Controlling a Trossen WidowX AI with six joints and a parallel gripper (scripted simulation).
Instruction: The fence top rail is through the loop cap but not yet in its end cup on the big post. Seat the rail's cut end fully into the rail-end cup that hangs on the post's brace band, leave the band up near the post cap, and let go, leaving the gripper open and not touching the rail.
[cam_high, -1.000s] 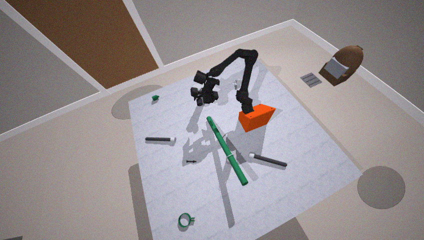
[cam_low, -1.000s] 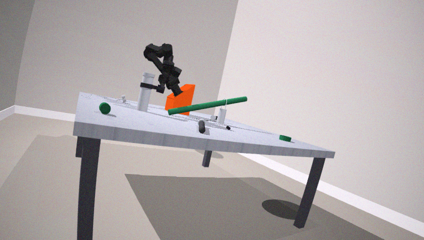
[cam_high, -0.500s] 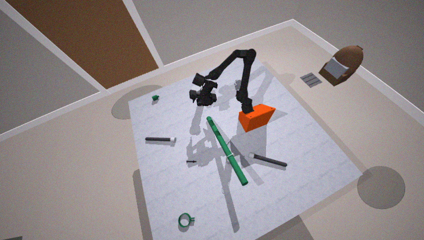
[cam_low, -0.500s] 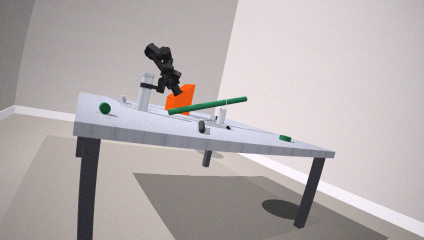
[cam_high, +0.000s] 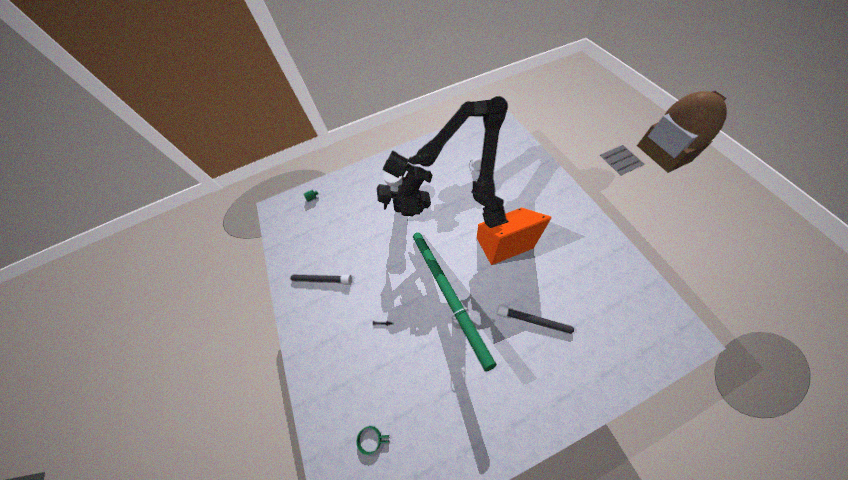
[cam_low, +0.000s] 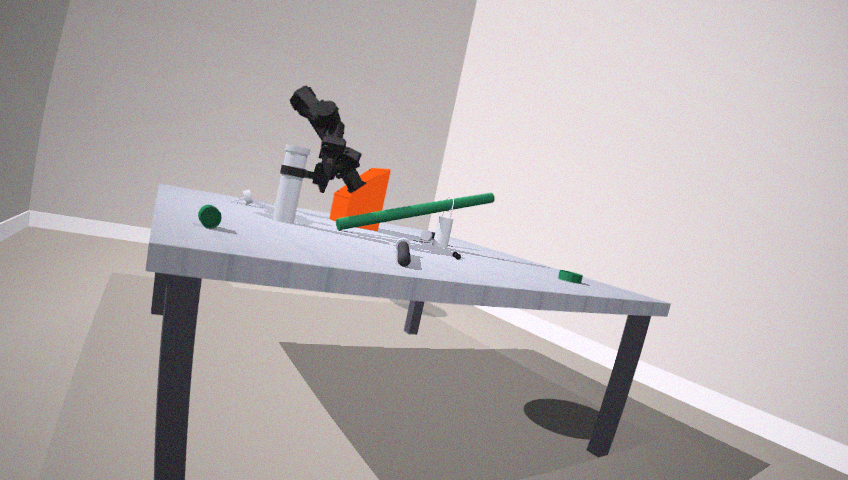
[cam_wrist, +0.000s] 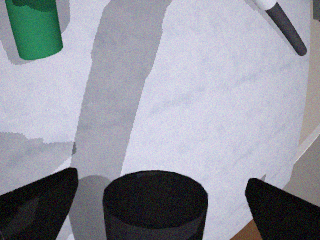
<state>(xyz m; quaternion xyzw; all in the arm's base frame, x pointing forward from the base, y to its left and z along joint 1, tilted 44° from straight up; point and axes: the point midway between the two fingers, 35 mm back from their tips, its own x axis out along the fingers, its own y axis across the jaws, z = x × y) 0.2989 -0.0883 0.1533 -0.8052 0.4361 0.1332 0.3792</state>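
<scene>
The green rail (cam_high: 449, 291) (cam_low: 410, 211) (cam_wrist: 37, 30) passes through the wire loop above the small white post (cam_low: 444, 231). It slopes down toward the big white post (cam_low: 288, 193), its lower end clear of the cup. The black brace band (cam_low: 291, 170) sits high on the big post, under its cap. The black rail-end cup (cam_wrist: 117, 225) hangs from the band on the rail side; the top view hides it behind the arm. My gripper (cam_high: 404, 199) (cam_low: 322, 178) (cam_wrist: 164, 183) is open around or just above the cup, away from the rail; contact with the cup cannot be told.
An orange base block (cam_high: 511, 237) (cam_low: 371, 196) stands beside the rail. Dark rods with white ends (cam_high: 321, 278) (cam_high: 538, 321) lie either side. A small dark pin (cam_high: 380, 323), a green ring clamp (cam_high: 358, 441) (cam_low: 570, 276) and a green cap (cam_high: 310, 195) (cam_low: 209, 216) lie on the table.
</scene>
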